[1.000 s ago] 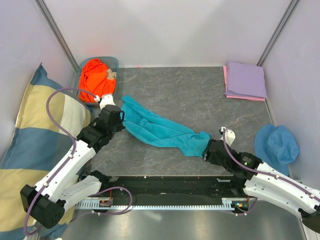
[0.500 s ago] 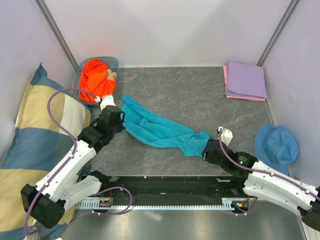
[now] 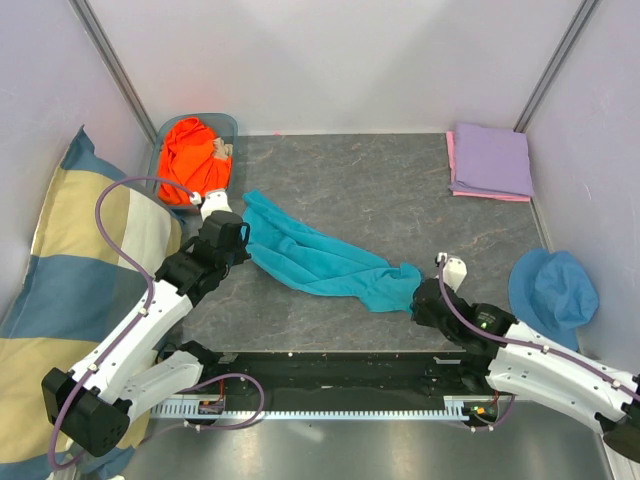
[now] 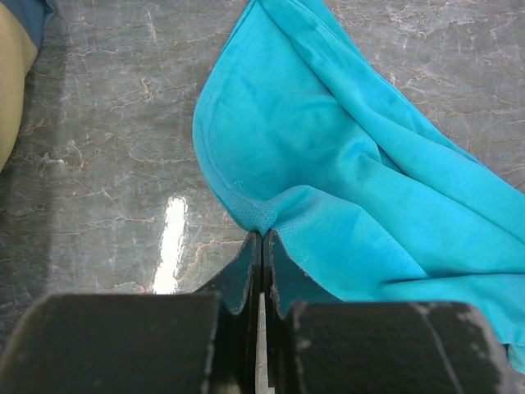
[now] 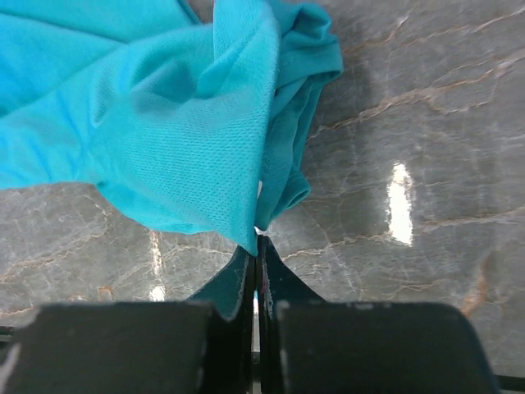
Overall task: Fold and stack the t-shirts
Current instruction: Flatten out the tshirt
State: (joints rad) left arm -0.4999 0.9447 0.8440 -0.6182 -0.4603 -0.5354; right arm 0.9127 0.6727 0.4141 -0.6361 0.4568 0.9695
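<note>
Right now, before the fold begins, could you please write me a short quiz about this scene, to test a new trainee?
1. True or false: the left gripper and the right gripper are both shut on the teal t-shirt.
2. Where is the orange t-shirt? A) in the bin at the far left; B) under the teal t-shirt; C) in the right gripper.
3. What colour is the top folded t-shirt in the far right corner?
Key: 1 true; 2 A; 3 lavender.
</note>
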